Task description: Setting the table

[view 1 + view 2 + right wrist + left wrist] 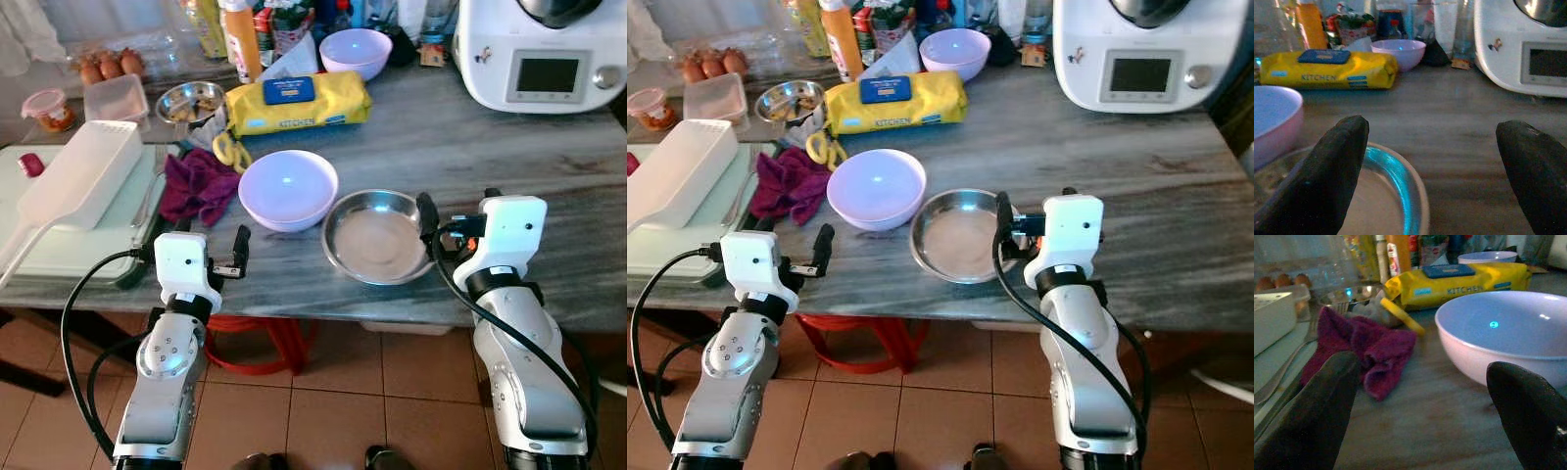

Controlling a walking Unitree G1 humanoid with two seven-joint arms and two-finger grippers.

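Nearest the camera are the two silver arms, raised to the front edge of the counter (549,186). The right gripper (453,227) has its fingers spread wide and holds nothing; in its wrist view one finger hangs over the rim of the steel bowl (377,235) and the other over bare counter beside it, so the bowl lies just ahead and toward the robot's left of this gripper. The left gripper (208,247) is also wide and empty, at the counter's edge. The near lilac bowl (288,188) sits ahead of it and to its right, the maroon cloth (199,182) ahead and to its left.

The coming move seems to turn on the steel bowl: the right arm is plainly nearer, its rim close to or touching one finger. Being round, the bowl has no long axis to line up with.

By count: two lilac bowls, the far one (356,51) just behind a yellow wipes pack (297,101); two steel bowls, the small one (189,101) far from both grippers.
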